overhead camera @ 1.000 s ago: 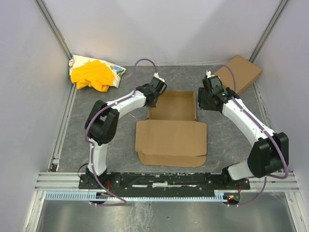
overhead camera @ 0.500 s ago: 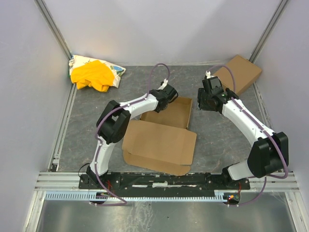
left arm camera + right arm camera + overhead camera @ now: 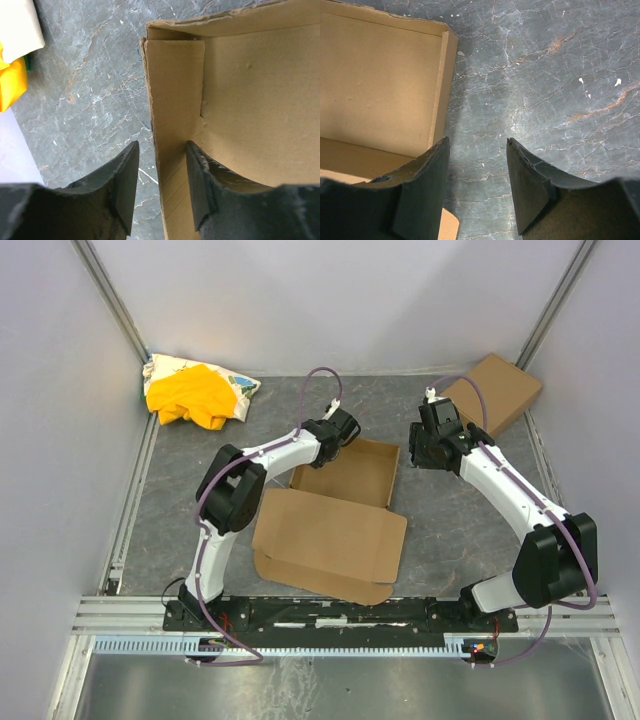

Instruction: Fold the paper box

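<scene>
Left wrist view: we see the left tool [image 3: 161,150] released, astride the left side wall of the paper box [image 3: 250,100], mid worktop [image 3: 90,75]. The right tool [image 3: 476,144], released too, hangs just right of it, apart.

Place: probably a robot lab cell | plain white walls [image 3: 350,300] — aluminium frame rails [image 3: 120,613] | grey stone-look tabletop [image 3: 460,530]
</scene>
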Motion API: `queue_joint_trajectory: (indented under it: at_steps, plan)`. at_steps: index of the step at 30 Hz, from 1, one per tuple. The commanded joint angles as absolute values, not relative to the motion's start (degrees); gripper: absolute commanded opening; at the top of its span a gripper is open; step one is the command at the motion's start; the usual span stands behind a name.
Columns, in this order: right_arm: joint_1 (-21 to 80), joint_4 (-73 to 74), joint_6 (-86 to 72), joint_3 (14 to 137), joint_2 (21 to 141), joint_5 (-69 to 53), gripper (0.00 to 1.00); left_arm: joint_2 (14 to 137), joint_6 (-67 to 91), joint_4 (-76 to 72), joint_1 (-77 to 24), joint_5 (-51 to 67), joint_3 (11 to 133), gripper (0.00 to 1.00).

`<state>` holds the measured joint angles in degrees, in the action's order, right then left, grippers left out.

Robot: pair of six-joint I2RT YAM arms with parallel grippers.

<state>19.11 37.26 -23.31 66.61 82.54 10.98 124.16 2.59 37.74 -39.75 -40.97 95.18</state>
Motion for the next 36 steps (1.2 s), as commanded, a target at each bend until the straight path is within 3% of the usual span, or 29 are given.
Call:
queue_joint_trajectory:
  at_steps: [1, 5, 11, 12, 13, 14, 15, 18, 26, 36]
  plan:
    - [19.16, 35.74, -22.59, 66.61, 81.56, 11.34, 0.57, 124.5, 5.33, 34.83, -39.06, -37.29, 96.42, 0.46]
    - [19.13, 35.97, -22.55, 66.69, 81.62, 11.36, 0.57, 124.54, 5.01, 34.56, -39.02, -37.44, 95.83, 0.16]
    - [19.1, 35.99, -22.73, 67.51, 81.99, 10.04, 0.57, 121.4, 3.71, 33.49, -39.02, -38.28, 93.88, 0.13]
    - [19.15, 35.92, -22.5, 67.74, 82.0, 9.45, 0.57, 121.0, 3.18, 33.5, -39.03, -38.05, 93.97, 0.14]
    - [19.16, 35.82, -21.58, 68.17, 82.08, 8.4, 0.57, 120.68, 2.83, 33.82, -39.09, -37.98, 94.11, 0.24]
    - [19.17, 35.71, -20.3, 68.68, 82.02, 6.7, 0.58, 120.38, 2.51, 34.24, -39.03, -37.89, 94.37, 0.51]
    - [19.16, 35.73, -18.57, 69.33, 82.22, 5.0, 0.59, 119.94, 2.27, 34.62, -39.05, -37.81, 94.58, 0.7]
    - [19.16, 37.27, -13.9, 73.06, 83.91, 1.31, 0.6, 116.96, 2.11, 35.12, -39.05, -37.98, 94.32, 0.85]
    - [19.13, 41.98, -2.73, 90.43, 99.43, -10.25, 0.59, 100.87, 4.59, 37.28, -37.45, -33.66, 91.65, 0.83]
    - [22.93, 39.26, 5.24, 104.17, 117.51, -9.91, 0.57, 70.24, 1.51, 22.79, -36.9, -31.34, 61.34, 0.81]
